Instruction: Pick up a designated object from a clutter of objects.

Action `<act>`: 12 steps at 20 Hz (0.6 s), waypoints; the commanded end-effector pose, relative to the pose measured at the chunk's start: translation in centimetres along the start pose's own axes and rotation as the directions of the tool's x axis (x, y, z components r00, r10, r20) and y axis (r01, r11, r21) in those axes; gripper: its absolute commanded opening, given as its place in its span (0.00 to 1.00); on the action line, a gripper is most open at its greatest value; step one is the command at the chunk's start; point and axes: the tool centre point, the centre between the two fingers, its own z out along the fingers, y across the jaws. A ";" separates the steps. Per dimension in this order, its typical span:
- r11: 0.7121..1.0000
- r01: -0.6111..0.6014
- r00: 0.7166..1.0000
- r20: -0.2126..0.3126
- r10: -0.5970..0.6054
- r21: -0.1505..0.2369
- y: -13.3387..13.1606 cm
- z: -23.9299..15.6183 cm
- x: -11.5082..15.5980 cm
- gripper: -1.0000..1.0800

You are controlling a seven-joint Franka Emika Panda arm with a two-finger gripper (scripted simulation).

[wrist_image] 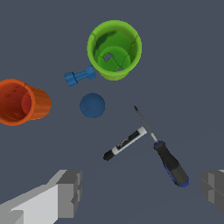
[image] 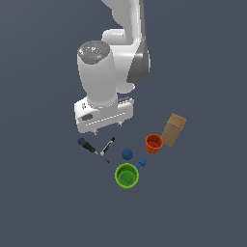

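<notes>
The designated object, a screwdriver [image: 89,146] with a dark blue-and-black handle and a thin shaft, lies flat on the floor at the exterior view's left of the clutter of objects. The middle of its shaft almost meets the black-and-white marker [image: 108,145]. My gripper [image: 108,128] hangs above these two, open, with nothing between its fingers. In the wrist view the screwdriver [wrist_image: 169,163] lies nearer one grey finger [wrist_image: 213,189] than the other, with the marker [wrist_image: 125,143] beside its shaft. The gripper [wrist_image: 141,190] stands apart from both.
A blue ball [image: 127,154], a small blue piece [image: 141,164] and an upright green cup [image: 127,175] sit close to the marker. An orange-red cup [image: 154,144] and a tan box [image: 173,129] stand toward the exterior view's right.
</notes>
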 end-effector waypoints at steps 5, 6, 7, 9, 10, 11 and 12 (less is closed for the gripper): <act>0.991 0.136 0.991 -0.005 -0.136 -0.003 1.6 2.6 -0.5 0.96; 0.988 0.157 0.988 -0.006 -0.157 -0.003 1.8 3.0 -0.6 0.96; 0.984 0.177 0.984 -0.006 -0.177 -0.004 2.1 3.4 -0.7 0.96; 0.976 0.218 0.976 -0.007 -0.218 -0.005 2.5 4.2 -0.9 0.96; 0.971 0.238 0.971 -0.008 -0.238 -0.006 2.8 4.6 -1.0 0.96; 0.966 0.258 0.966 -0.009 -0.258 -0.006 3.0 4.9 -1.1 0.96; 0.961 0.278 0.961 -0.009 -0.278 -0.007 3.2 5.3 -1.3 0.96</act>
